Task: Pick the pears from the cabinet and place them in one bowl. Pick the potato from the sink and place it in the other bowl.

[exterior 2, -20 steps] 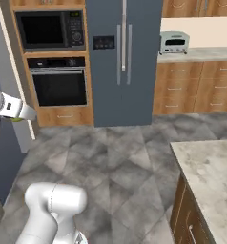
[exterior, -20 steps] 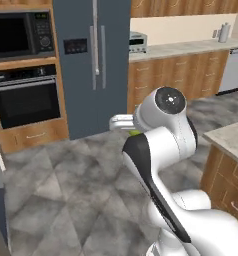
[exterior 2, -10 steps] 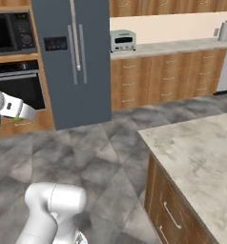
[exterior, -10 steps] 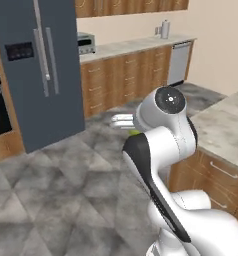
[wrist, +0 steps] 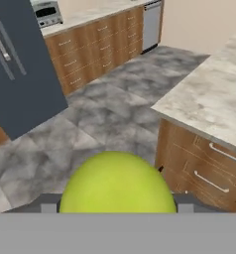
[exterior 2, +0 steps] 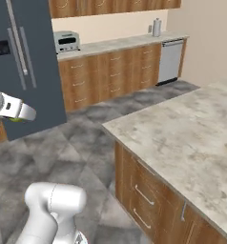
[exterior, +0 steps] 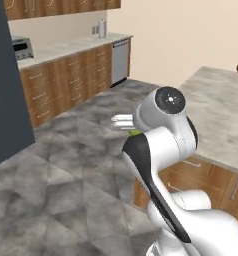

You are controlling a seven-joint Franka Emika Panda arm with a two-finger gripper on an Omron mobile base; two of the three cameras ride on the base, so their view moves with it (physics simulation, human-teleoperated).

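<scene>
The gripper (wrist: 118,211) is clamped on the bright yellow-green pear (wrist: 118,183) — the fruit bulges up between the fingers in the hand view, carried over the grey tiled floor (wrist: 100,114). Ahead stand the dark fridge (wrist: 21,74), the toaster (wrist: 46,13) on the far counter (exterior 2: 120,44), and the marble island (exterior 2: 191,128) to the right.

pear (wrist: 117,183): smooth, bright yellow-green skin
island counter (exterior 2: 191,138): matt grey stone – mottled
drawers (exterior 2: 106,76): wood grain, metal handles
</scene>
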